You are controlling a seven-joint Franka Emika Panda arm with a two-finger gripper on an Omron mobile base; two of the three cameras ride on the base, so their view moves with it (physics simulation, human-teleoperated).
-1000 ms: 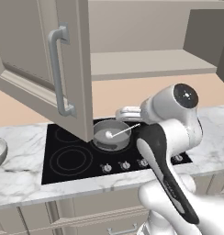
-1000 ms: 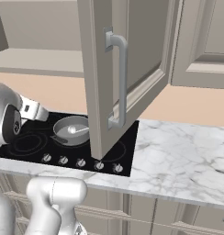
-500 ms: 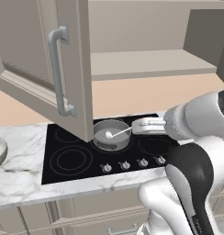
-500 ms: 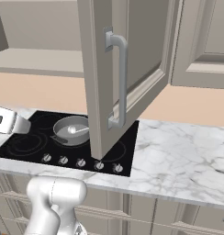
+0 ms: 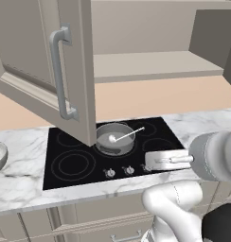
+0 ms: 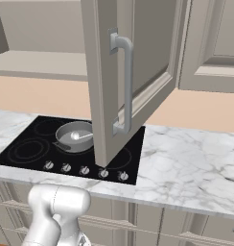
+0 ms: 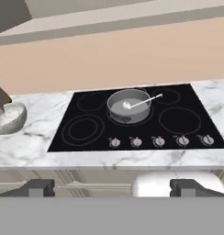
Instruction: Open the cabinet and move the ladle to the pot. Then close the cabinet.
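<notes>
The cabinet [image 5: 155, 64] stands open, and its grey-beige door [image 5: 46, 71] with a silver bar handle [image 5: 60, 75] swings out over the stove. That door [image 6: 104, 81] fills the middle of the right base view. The grey pot [image 5: 115, 139] sits on the middle burner with the pale ladle [image 5: 123, 137] in it, bowl down and handle leaning over the right rim. In the hand view, pot [image 7: 129, 105] and ladle [image 7: 140, 103] lie straight ahead. My gripper [image 5: 153, 160] hovers over the stove's front right edge, right of the pot. It is open and holds nothing, with its fingertips [image 7: 40, 187] wide apart.
The black cooktop [image 5: 75, 163] has a row of knobs [image 7: 159, 141] along its front. A whitish bowl [image 7: 8, 117] sits on the marble counter [image 6: 186, 163] left of the stove. The open door's lower corner [image 5: 86, 142] hangs close to the pot. Low drawers run under the counter.
My gripper has drawn back from beside the pot, to the right and toward the stove's front edge, staying open. The ladle lies still in the pot. The door has not moved.
</notes>
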